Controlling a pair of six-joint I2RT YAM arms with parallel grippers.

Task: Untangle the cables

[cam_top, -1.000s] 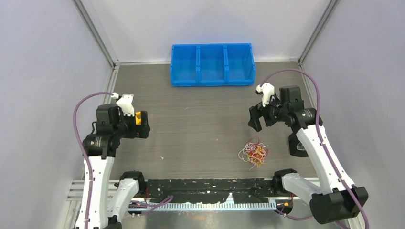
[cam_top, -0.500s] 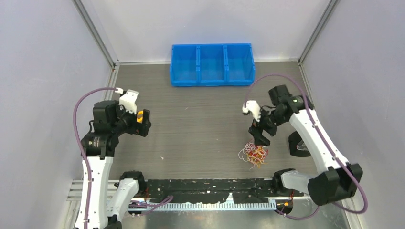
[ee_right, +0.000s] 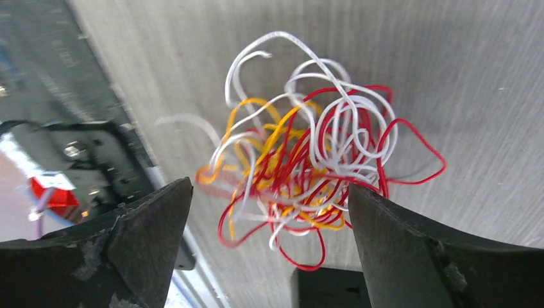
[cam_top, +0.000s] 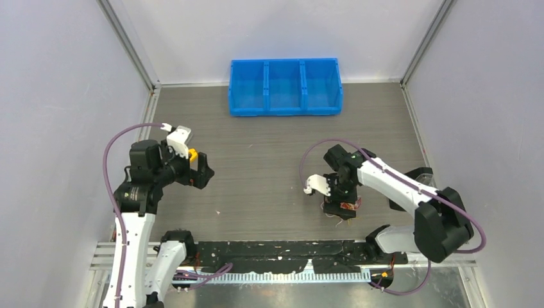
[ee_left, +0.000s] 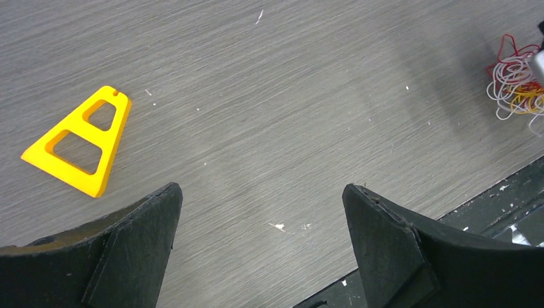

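the right tool (ee_right: pixel 269 215) hangs wide open over the cables (ee_right: pixel 308 160), a red, white and orange knot on the counter (cam_top: pixel 269 160) near its front edge. closing here could pinch the whole clump, and pulling would tighten it. the left tool (ee_left: pixel 263 212), also wide, is well apart. a second ago the right tool stood farther back, clear of the knot.

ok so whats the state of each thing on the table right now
cables, one tangle of red, yellow-orange and white, lying on the table
right gripper, open, a finger on either side of the tangle
left gripper, open, holding nothing
blue bin, upright, all three compartments look empty
yellow triangular piece, lying flat, apart from the fingers
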